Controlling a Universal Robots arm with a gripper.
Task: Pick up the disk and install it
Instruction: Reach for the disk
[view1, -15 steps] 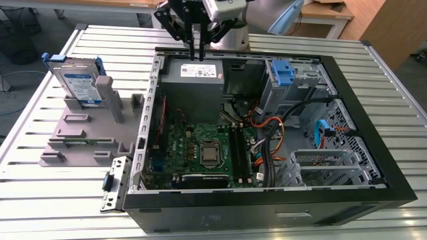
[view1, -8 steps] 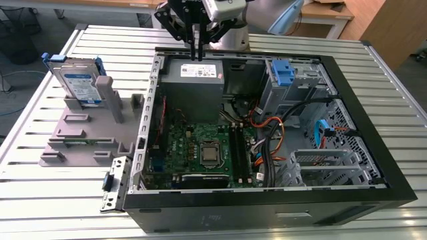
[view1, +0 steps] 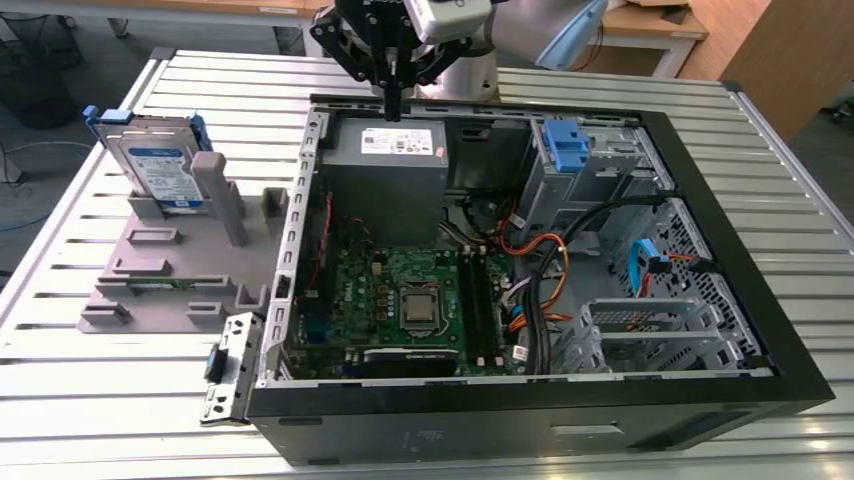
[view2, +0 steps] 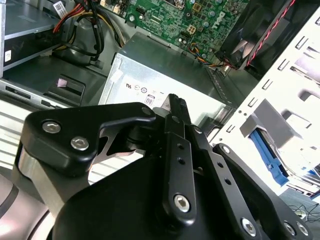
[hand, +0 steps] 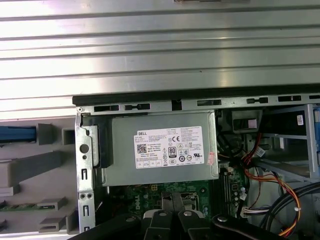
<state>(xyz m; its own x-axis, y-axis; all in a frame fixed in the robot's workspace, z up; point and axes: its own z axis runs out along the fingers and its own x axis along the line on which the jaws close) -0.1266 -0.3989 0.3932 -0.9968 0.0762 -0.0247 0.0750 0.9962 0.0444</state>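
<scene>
The disk (view1: 158, 165) stands upright in a grey fixture (view1: 174, 270) on the table, at the exterior view's left of the open computer case (view1: 534, 400). It is silver with a white-and-blue label and blue side rails. My gripper (view1: 391, 105) hangs over the case's far edge, just above the grey power supply box (view1: 384, 165). It is well apart from the disk. Its black fingers (view2: 176, 105) are pressed together with nothing between them. In the first wrist view the gripper (hand: 172, 202) points at the power supply (hand: 160, 147).
Inside the case lie a green motherboard (view1: 400, 300), bundles of coloured cables (view1: 534, 270) and a drive cage with a tall blue latch (view1: 567, 145) at the far right corner. The case's black rim rises above the slatted metal table (view1: 80, 400).
</scene>
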